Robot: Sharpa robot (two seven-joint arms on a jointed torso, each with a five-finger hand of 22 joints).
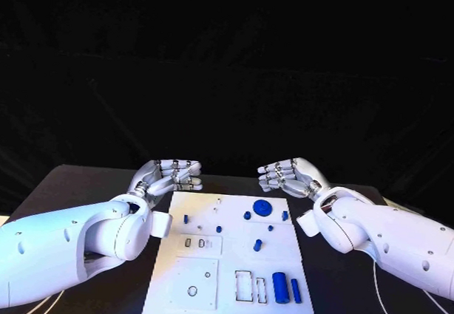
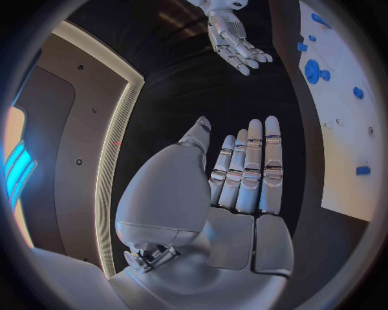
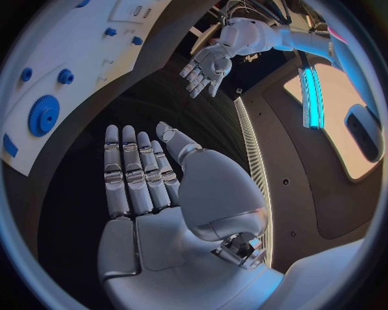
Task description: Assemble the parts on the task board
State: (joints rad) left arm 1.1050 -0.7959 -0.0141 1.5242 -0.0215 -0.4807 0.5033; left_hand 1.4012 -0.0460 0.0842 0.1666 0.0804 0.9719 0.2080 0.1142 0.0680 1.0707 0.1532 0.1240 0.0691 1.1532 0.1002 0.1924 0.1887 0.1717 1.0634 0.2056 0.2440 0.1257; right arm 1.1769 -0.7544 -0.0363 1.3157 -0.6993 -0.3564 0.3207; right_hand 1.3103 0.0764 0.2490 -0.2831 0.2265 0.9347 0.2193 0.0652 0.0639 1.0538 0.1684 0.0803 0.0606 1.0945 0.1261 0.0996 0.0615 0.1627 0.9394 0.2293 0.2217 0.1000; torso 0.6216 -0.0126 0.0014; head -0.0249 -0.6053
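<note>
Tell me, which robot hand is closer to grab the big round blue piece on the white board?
Probably the right hand. The round blue part lies at the far end of the task board, nearer its right side, just below that hand. The left hand hovers off the board's left corner. Both hold nothing.

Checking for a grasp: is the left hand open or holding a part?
Open: the left hand has straight, slightly spread fingers and holds nothing, beside the task board.
</note>
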